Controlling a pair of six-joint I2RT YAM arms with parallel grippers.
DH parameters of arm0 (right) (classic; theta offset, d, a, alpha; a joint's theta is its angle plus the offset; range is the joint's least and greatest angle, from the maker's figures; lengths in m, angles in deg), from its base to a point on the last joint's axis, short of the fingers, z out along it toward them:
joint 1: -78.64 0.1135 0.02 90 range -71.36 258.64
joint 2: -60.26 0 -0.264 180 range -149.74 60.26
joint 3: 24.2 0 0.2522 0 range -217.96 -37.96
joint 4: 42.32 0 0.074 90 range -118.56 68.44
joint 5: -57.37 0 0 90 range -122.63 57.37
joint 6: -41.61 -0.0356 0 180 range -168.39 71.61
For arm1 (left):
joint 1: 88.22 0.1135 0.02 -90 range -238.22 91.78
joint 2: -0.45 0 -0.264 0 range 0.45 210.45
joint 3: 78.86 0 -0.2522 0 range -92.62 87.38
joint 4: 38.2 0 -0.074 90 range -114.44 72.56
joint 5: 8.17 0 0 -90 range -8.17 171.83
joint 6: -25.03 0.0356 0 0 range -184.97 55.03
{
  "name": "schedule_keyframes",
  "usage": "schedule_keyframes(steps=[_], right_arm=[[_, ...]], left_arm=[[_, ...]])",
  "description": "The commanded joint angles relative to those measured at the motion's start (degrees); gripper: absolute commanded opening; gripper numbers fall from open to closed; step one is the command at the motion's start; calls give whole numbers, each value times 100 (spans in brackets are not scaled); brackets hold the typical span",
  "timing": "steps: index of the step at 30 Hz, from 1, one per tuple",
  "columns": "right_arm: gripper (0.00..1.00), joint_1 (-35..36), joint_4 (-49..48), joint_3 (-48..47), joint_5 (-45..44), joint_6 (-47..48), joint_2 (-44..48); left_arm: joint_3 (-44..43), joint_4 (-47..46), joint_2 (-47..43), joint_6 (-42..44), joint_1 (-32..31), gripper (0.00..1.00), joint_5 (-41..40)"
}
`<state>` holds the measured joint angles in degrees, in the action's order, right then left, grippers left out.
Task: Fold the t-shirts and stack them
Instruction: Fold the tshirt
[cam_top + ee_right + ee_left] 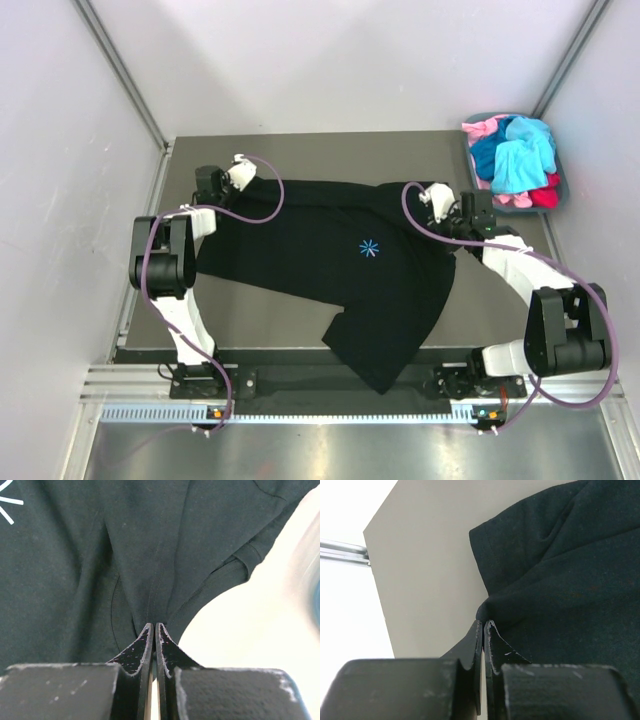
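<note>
Near edge: 1 corner of your large black cloth t-shirt [345, 265] droops off the grey table [260, 322]; the rest lies spread flat, logo up. Your left gripper [484, 626] is pinched tight on the shirt's left edge. Your right gripper [153, 626] is clamped on cloth by the sleeve. Far right: grey-blue plastic basket [561, 172] holding turquoise, blue, pink and red shirts [515, 160].

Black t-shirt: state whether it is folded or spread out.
Spread out, not folded: the black t-shirt lies open across the table, chest logo up, one corner overhanging the near edge.
</note>
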<state>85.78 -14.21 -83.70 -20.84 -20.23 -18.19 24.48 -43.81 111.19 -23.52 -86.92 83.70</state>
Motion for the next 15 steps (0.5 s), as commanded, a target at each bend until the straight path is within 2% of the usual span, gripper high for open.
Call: schedule_keyframes(steps=[1,15], right_arm=[[0,69,-3,-14,209,40,67],[0,113,226,-85,376,75,164]], left_arm=[[23,-31,-272,-23,37,0,-81],[5,-268,-237,47,46,0,-451]])
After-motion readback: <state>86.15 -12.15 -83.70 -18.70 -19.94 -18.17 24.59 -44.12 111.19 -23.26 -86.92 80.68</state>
